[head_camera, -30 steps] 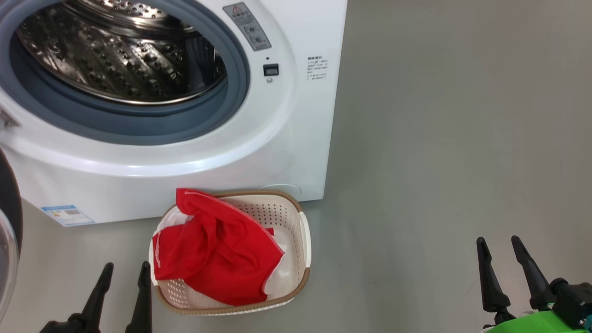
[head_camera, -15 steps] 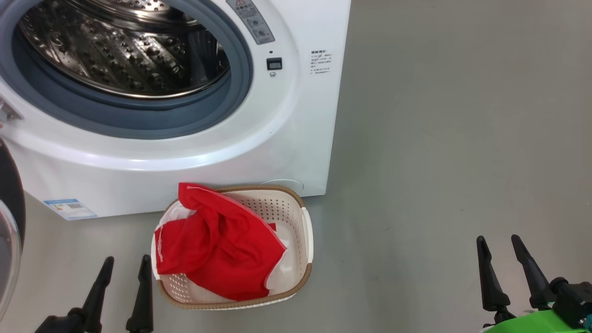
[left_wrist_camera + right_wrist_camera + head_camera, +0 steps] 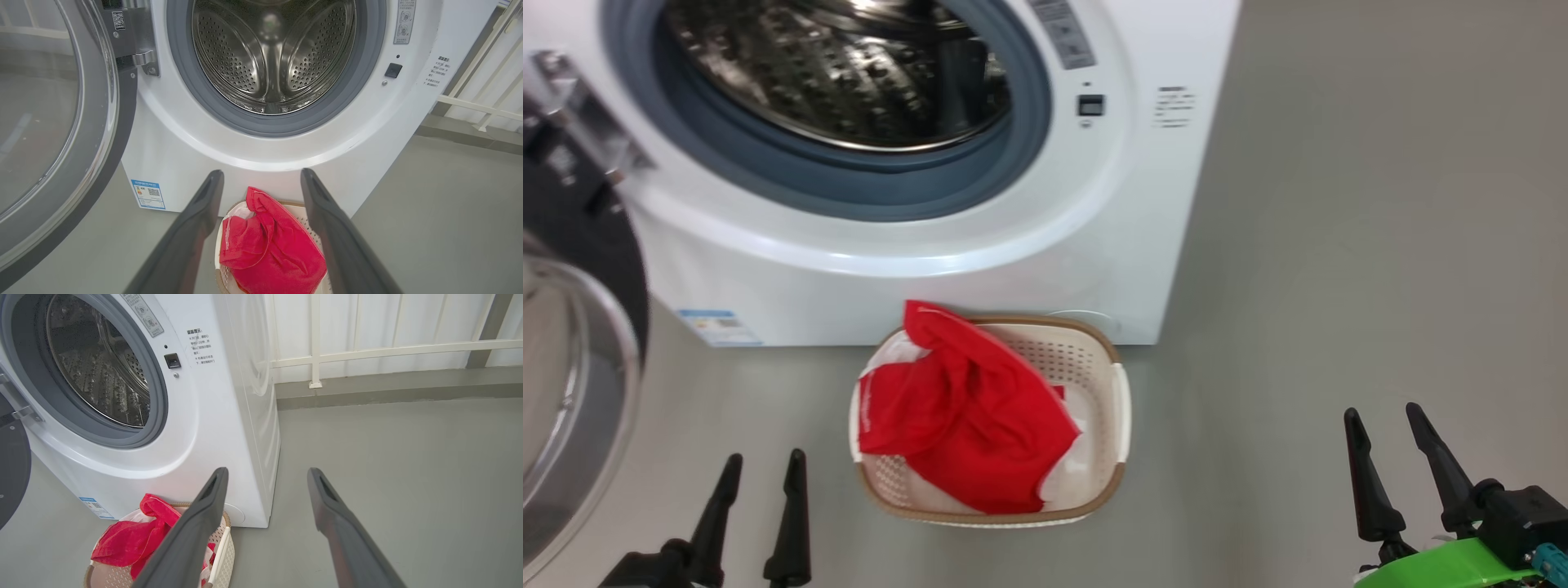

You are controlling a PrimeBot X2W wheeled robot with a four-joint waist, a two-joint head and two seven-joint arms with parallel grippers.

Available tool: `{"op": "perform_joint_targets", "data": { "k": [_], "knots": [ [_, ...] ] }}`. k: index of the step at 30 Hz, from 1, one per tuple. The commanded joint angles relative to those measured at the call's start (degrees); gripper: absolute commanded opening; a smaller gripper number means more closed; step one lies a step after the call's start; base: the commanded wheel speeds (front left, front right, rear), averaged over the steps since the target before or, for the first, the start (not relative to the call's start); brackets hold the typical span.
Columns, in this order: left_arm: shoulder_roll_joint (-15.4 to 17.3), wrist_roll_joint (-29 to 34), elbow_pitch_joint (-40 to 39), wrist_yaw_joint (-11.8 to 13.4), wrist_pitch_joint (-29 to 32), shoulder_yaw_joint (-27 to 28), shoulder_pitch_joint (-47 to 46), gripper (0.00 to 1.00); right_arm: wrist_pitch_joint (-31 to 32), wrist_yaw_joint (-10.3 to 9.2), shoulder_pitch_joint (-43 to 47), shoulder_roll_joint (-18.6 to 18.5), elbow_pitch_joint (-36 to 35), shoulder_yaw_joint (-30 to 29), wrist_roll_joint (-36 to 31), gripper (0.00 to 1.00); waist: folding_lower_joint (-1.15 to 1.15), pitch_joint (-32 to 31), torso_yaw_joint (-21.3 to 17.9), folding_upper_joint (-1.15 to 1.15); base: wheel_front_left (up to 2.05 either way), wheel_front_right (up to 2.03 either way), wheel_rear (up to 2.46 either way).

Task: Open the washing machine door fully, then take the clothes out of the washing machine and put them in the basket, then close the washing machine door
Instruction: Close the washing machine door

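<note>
Head view: washer (image 3: 980,245) with door (image 3: 572,384) swung wide open off its left side, steel drum (image 3: 849,73) exposed. Basket (image 3: 1115,408) on floor (image 3: 1339,245) just in front of washer, toward its right corner. Red clothes (image 3: 968,416) heaped in basket, one fold over the rim nearest washer. Left gripper (image 3: 765,457) low before washer, fingers apart, holding nothing. Right gripper (image 3: 1382,411) well off washer's right side, fingers apart, holding nothing.

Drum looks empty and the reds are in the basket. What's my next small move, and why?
Probably sweep the open left gripper out left, behind the black rim of the washing machine door, to start pushing it shut. The drum shows bare steel, the clothes lie in the basket, the door stands wide open, and the right gripper is open too.
</note>
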Motion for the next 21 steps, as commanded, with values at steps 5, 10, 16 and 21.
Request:
{"op": "perform_joint_targets", "data": {
  "k": [5, 10, 16, 21],
  "knots": [
    [-0.5, -0.7, -0.3, -0.3, -0.3, 0.8, -1.1, 1.0, -0.4, 0.36, -2.0, -0.9, -0.8, 2.0, -1.9, 1.0, 0.0, -0.4, 7.4, 0.0, 0.0, 0.0, 0.0],
    [-1.1, -1.2, 0.0, -0.3, -0.3, -0.3, -0.4, 1.0, -0.4, 0.36, -2.2, -1.8, -0.2, 3.1, -2.1, 1.0, 0.0, -0.8, 12.2, 0.0, 0.0, 0.0, 0.0],
    [-1.4, -1.5, 0.7, -0.3, -0.3, -1.9, 0.5, 1.0, -0.4, 0.36, -2.5, -3.1, 0.7, 4.7, -1.9, 1.0, 0.0, -1.7, 17.1, 0.0, 0.0, 0.0, 0.0],
    [-1.4, -2.9, 0.9, -0.3, -0.3, -2.2, 1.1, 1.0, -0.4, 0.36, -3.1, -3.7, 1.4, 6.1, -1.6, 1.0, 0.0, -2.2, 20.1, 0.0, 0.0, 0.0, 0.0]
  ]
}}
